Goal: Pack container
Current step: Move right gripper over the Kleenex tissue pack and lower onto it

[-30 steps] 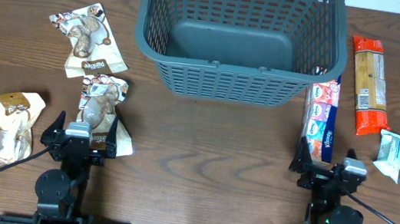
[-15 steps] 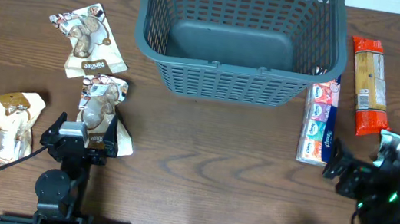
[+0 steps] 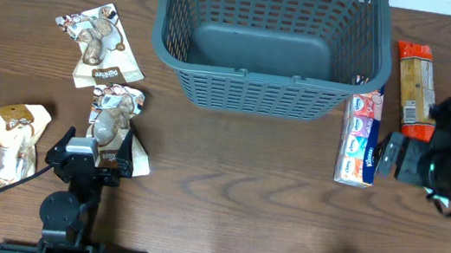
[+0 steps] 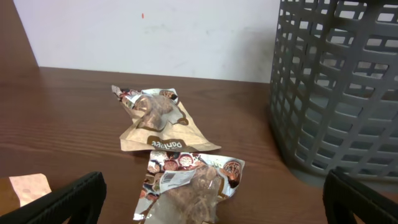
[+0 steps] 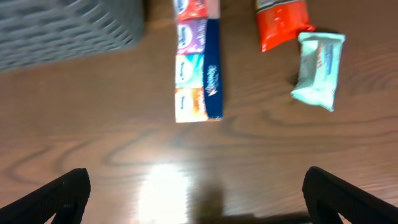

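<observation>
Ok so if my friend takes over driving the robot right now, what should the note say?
Left gripper: open, empty, raised by the brown snack packets.
Right gripper: open, empty, raised beside the multicoloured tissue pack.
Dark grey-blue slotted plastic basket: empty.
Done: nothing packed.
Left: three snack packets, tissue pack, orange-red packet and pale green packet, all on the table.

Dark wooden table (image 3: 228,171), apparently plain white wall (image 4: 155,34) behind.
</observation>
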### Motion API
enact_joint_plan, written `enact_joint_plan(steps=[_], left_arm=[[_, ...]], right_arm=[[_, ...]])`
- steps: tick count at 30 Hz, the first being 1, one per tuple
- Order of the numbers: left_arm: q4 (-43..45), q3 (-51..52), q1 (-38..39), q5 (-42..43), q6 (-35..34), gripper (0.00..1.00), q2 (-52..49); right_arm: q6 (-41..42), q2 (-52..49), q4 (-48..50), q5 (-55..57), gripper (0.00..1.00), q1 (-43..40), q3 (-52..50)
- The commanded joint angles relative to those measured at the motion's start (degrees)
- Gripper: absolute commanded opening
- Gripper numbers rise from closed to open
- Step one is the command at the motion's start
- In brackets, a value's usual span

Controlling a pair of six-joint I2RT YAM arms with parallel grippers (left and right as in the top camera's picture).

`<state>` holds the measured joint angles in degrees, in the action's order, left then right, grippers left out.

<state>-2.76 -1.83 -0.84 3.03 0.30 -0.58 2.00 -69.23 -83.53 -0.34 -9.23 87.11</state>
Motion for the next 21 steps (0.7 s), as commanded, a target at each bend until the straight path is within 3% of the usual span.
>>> enact_joint_plan(steps=[1,7,21], left_arm=[[-0.96,1.55,0.28,0.22,-0.63,0.99,0.35],[-0.76,1.53,0.28,0.22,-0.63,0.98,0.35],[-0.81,1.53,0.28,0.22,-0.61,0.99,0.35]], right_arm=[[-4.63,-3.13,1.55,2.86,0.99,-1.49,1.20],[-12.68,-8.63,3.89,-1.60,0.99,-3.85,1.20],[-12.81,-21.16,12.72,-2.08,0.99,-4.98,1.14]])
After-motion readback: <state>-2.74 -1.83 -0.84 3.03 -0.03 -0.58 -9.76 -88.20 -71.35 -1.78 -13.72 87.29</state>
